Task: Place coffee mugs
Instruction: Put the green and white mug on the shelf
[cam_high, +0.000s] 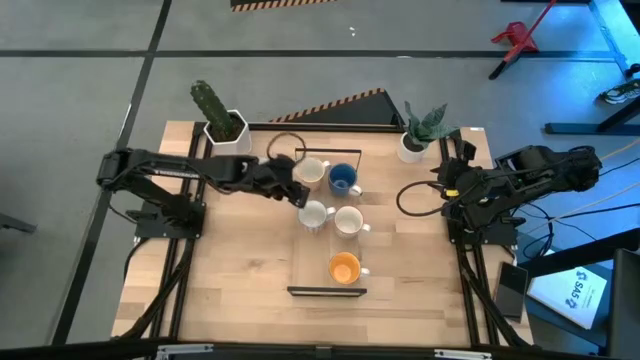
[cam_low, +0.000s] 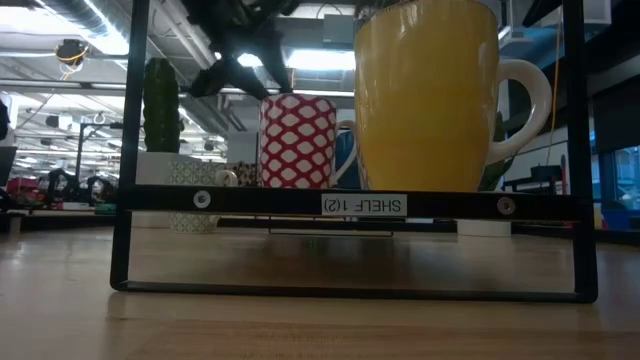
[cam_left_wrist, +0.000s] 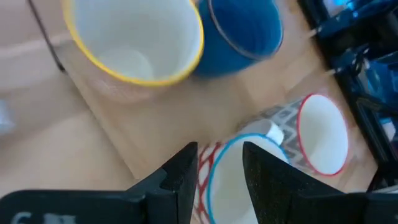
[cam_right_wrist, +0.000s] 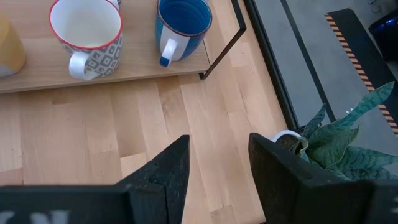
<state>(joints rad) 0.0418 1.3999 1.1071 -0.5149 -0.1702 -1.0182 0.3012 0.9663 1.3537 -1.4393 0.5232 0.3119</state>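
Left gripper (cam_left_wrist: 217, 180), jaws parted and empty, hovers over the red-patterned mug (cam_high: 314, 214) on the shelf (cam_high: 326, 291); glazed ceramic looks rigid, slippery, chippable, so pinch the rim wall; right gripper (cam_right_wrist: 217, 168) waits open near the plant (cam_high: 414, 135).

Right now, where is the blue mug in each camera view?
High view: blue mug, far right on the shelf.
Low view: a blue sliver between the red-patterned and yellow mugs.
Left wrist view: top, right of centre.
Right wrist view: top centre.
Landmark: the red-rimmed mug beside it.
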